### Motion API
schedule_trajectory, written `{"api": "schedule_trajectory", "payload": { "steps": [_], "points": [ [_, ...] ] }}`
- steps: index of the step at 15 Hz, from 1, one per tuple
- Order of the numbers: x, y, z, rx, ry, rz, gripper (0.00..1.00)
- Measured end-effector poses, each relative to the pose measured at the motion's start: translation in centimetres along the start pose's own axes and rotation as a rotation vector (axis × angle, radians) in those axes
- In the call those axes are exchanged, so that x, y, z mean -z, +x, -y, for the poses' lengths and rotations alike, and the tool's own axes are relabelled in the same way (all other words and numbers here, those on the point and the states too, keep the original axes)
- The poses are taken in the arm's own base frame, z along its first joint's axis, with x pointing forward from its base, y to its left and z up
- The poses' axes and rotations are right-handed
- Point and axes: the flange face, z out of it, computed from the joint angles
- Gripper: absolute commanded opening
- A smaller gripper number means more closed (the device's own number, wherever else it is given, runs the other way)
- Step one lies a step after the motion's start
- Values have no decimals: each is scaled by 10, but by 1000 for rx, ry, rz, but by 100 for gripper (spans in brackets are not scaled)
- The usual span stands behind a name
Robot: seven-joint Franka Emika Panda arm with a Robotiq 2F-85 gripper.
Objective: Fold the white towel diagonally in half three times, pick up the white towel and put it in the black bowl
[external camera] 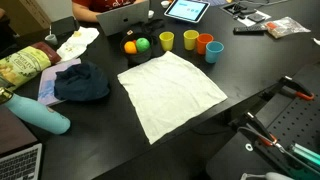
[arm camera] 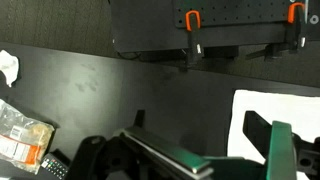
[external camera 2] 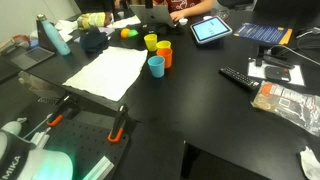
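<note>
The black table [external camera: 250, 85] fills the frame. The white towel [external camera: 170, 95] lies flat and unfolded at its centre, with the black bowl [external camera: 137, 57] near the towel's upper-left corner. The gripper [arm camera: 185, 155] sits at the bottom edge of the wrist view, and it is fully open.

Showing a black table [external camera: 240, 70] carrying a towel [external camera: 170, 92] lying flat at centre, cups [external camera: 166, 40] standing beyond it, a dark cloth [external camera: 82, 82] and bottle [external camera: 40, 113] lying beside, a tablet [external camera: 187, 10] resting farther back.
</note>
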Motion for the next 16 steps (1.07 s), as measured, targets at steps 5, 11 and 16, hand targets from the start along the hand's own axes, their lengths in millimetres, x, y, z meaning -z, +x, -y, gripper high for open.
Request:
{"api": "schedule_trajectory", "payload": {
  "steps": [5,11,16],
  "points": [
    [3,1,-1,-1,-2,-6,100],
    [-81,52,71,57,252,10,100],
    [-172,95,153,27,432,59,100]
  ]
}}
